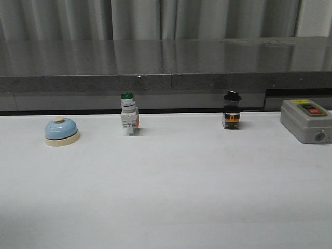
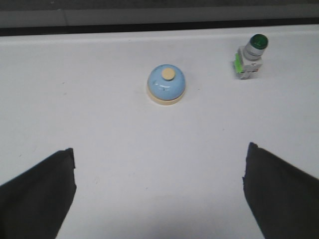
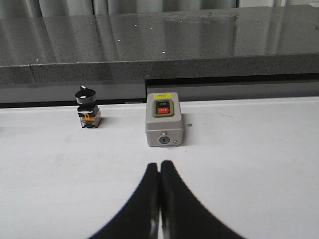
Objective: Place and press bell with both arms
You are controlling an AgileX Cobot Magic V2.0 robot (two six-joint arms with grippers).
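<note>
Left gripper [image 2: 159,194] spread wide; bell [image 2: 166,84] upright beyond; right gripper [image 3: 159,199] closed

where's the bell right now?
In the front view the bell sits on the white table at far left, left of the green-capped switch. In the left wrist view it lies ahead of the open left gripper, untouched.

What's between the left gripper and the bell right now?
Nothing: in the left wrist view, only bare white table lies between the open left gripper and the bell.
</note>
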